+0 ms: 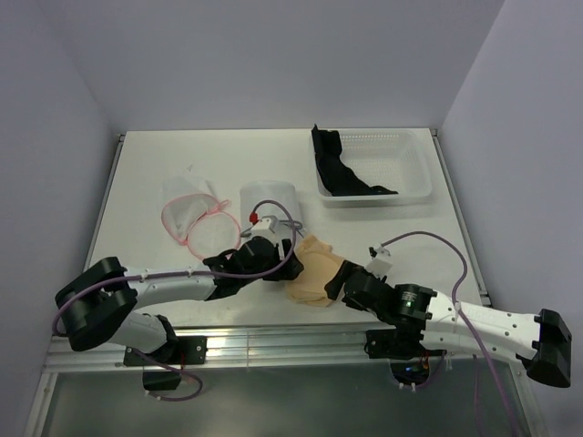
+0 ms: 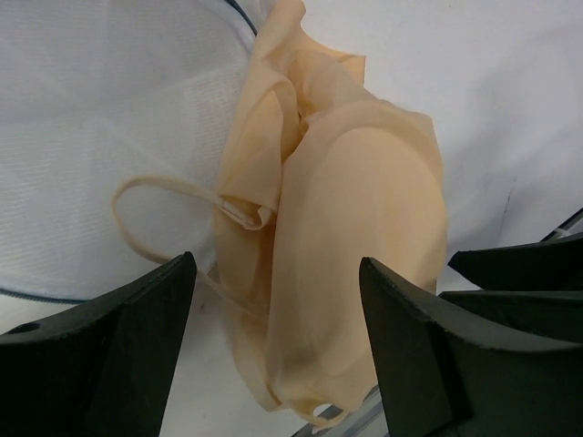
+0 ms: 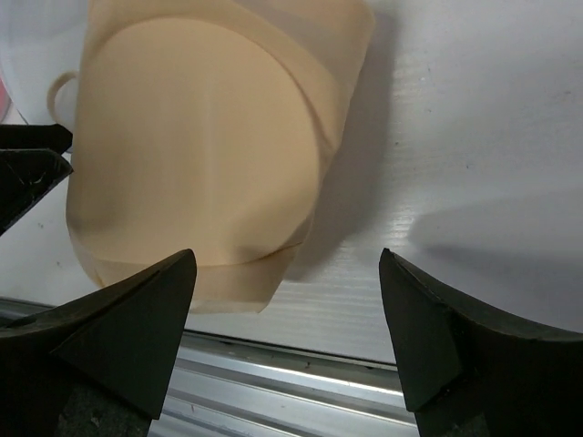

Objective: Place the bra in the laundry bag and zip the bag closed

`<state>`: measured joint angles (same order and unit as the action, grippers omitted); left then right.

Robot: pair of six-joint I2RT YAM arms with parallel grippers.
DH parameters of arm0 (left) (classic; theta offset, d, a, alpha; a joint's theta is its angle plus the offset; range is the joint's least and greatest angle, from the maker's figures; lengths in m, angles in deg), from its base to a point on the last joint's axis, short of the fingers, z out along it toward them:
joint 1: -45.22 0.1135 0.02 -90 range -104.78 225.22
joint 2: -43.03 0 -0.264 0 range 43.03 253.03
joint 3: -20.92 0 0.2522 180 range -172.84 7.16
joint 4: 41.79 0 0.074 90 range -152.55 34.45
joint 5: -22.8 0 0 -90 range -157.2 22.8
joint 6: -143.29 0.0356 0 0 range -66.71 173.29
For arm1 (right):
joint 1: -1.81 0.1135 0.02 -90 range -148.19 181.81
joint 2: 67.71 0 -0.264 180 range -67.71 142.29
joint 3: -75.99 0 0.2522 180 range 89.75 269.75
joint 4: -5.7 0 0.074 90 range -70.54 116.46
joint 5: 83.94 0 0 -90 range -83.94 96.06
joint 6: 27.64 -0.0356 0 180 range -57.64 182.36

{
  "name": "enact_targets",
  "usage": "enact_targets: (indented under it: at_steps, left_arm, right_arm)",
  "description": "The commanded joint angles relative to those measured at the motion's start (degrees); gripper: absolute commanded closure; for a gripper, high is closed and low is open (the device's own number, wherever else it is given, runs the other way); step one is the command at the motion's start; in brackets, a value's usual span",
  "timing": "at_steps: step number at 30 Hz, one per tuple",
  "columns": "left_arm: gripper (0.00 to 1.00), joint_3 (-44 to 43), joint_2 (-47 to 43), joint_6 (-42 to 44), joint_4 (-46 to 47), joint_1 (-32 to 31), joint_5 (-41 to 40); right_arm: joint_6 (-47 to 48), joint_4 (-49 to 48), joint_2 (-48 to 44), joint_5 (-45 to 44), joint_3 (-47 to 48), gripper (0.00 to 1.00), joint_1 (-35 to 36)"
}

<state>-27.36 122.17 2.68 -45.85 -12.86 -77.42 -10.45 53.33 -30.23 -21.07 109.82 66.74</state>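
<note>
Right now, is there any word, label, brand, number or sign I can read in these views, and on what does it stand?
No readable text in any view.
bra: plain fabric, no print showing.
white basket and mesh bag: no marking visible.
small white tag by the right arm's cable: too small to read.

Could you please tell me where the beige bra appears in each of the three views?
Top external: the bra lies just below centre.
Left wrist: the bra fills the centre, beyond the jaws.
Right wrist: the bra sits upper left.
Shared landmark: the white table beneath it.
</note>
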Motion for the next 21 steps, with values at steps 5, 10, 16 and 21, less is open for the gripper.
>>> enact_targets:
  at_steps: [5,10,16,21]
  left_arm:
    - [0.31,-2.83,5.24,-2.83,2.61,-2.29,-4.10]
    - [0.49,-2.74,7.96,-4.14,2.87,-3.17,-3.85]
    - [0.58,-3.53,9.81,-4.85,3.05,-4.49,-4.20]
    - [0.66,-3.97,10.86,-5.29,3.31,-5.02,-4.11]
  right_arm:
    - [-1.72,-14.69,0.32,5.42,-6.10,0.11,-5.86]
    - [-1.63,-19.97,0.58,6.22,-7.77,0.11,-8.67]
    - [-2.42,-27.52,3.65,8.85,-9.44,0.11,-9.73]
    - [-3.21,-33.07,8.93,10.96,-10.40,0.13,-9.73]
